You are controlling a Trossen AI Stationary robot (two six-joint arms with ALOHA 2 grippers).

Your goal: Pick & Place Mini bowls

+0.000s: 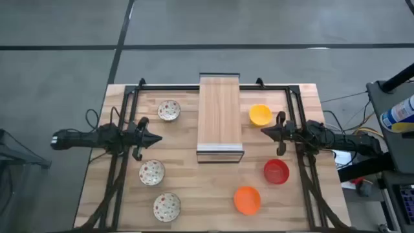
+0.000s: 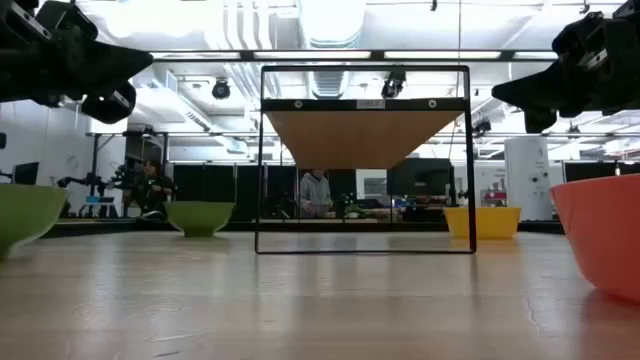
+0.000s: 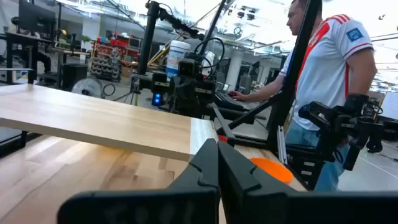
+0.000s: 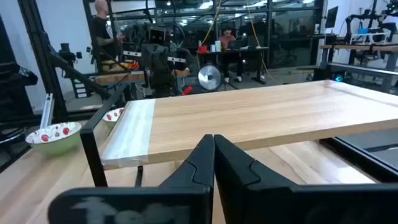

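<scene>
Three white speckled mini bowls [image 1: 169, 110] [image 1: 152, 172] [image 1: 167, 206] stand on the table's left half. The yellow [image 1: 260, 114], red [image 1: 276, 171] and orange [image 1: 247, 199] bowls stand on its right half. My left gripper [image 1: 157, 138] is shut and hovers level above the table between the two farther speckled bowls, pointing at the board. My right gripper [image 1: 264, 131] is shut and hovers just near of the yellow bowl, also pointing at the board. In the low view both grippers [image 2: 148, 60] [image 2: 497, 92] hang well above the tabletop.
A long wooden board [image 1: 220, 116] lies raised on a black wire frame [image 2: 262, 160] at the table's middle, between the two grippers. A person in a red and white shirt [image 3: 329, 68] stands beyond the table's right side. Bare tabletop lies near the front edge, between the bowl groups.
</scene>
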